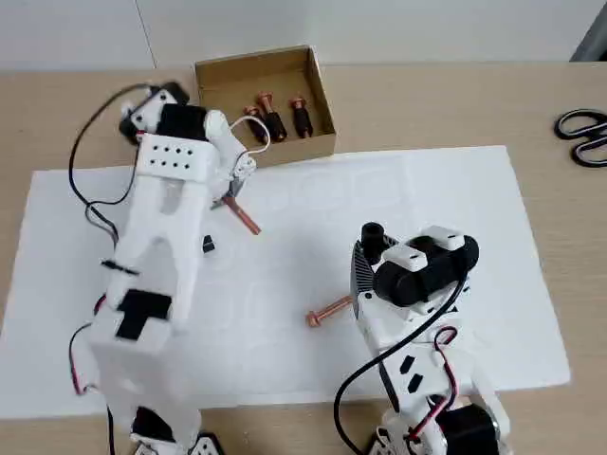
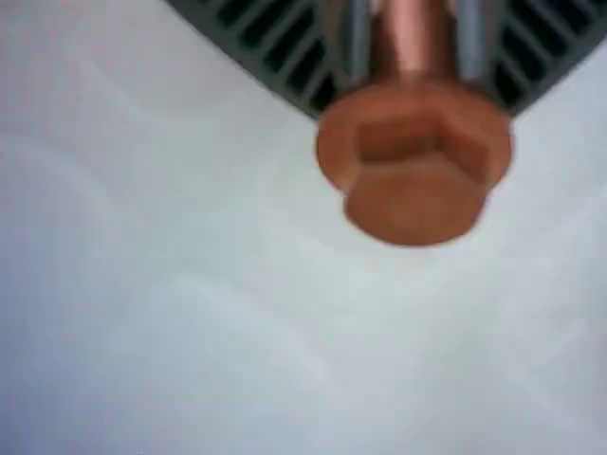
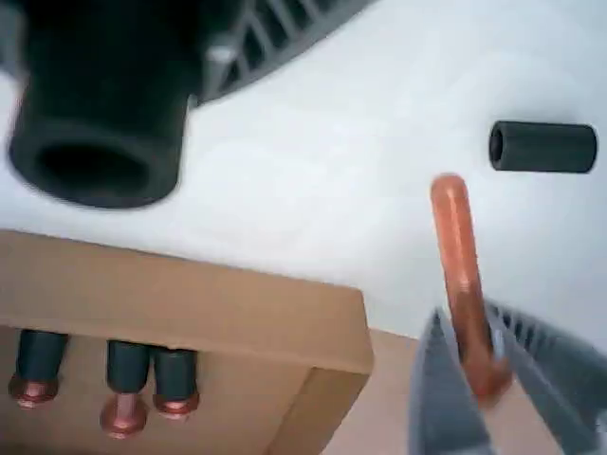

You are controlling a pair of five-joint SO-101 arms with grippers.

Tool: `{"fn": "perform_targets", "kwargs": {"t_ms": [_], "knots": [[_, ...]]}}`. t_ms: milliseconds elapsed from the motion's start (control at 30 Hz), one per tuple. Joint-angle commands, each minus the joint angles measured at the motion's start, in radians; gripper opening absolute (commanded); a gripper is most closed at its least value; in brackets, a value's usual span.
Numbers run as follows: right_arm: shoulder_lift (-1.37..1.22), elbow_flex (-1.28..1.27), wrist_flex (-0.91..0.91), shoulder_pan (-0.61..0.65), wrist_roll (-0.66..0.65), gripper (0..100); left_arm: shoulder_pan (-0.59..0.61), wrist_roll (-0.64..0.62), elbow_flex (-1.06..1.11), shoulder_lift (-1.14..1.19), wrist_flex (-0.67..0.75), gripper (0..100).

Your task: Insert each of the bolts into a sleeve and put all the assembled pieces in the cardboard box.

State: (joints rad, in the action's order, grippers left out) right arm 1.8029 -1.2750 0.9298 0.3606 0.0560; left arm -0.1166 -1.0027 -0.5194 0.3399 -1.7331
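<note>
Cardboard box (image 1: 302, 146) plain brown; three assembled pieces (image 1: 275, 121) inside, copper heads and black bodies; held bolt (image 2: 413, 166) in the left gripper (image 1: 231, 199) copper, like the loose bolt (image 1: 329, 310) on the white paper (image 1: 455, 209); held sleeve (image 3: 95, 123) in the right gripper (image 1: 367, 245) black; table (image 1: 427, 104) pale wood; scissors (image 1: 583, 137) at far right black; arms (image 1: 166, 218) white.

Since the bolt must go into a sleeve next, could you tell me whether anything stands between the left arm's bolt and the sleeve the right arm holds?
Nothing visible does. In the high view, bare white paper lies between the bolt in the left jaws and the sleeve in the right jaws.
</note>
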Motion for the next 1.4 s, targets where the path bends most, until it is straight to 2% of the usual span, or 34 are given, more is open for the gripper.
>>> {"fn": "perform_targets", "kwargs": {"t_ms": [0,167,267,633,933,1367], "knots": [[0.010,0.006,-0.005,-0.005,-0.008,0.4,-0.055,0.095,-0.028,-0.239,-0.021,1],[0.012,0.006,-0.005,-0.005,-0.006,0.4,-0.166,0.184,0.145,-0.457,-0.018,1],[0.012,0.006,-0.005,-0.005,-0.006,0.4,-0.190,0.192,0.249,-0.526,-0.018,1],[0.012,0.006,-0.005,-0.005,-0.006,0.4,-0.109,0.192,0.387,-0.582,-0.018,1],[0.012,0.006,-0.005,-0.005,-0.006,0.4,-0.114,0.189,0.400,-0.586,-0.018,1],[0.012,0.006,-0.007,-0.004,-0.006,0.4,-0.115,0.193,0.401,-0.836,-0.018,1]]}}
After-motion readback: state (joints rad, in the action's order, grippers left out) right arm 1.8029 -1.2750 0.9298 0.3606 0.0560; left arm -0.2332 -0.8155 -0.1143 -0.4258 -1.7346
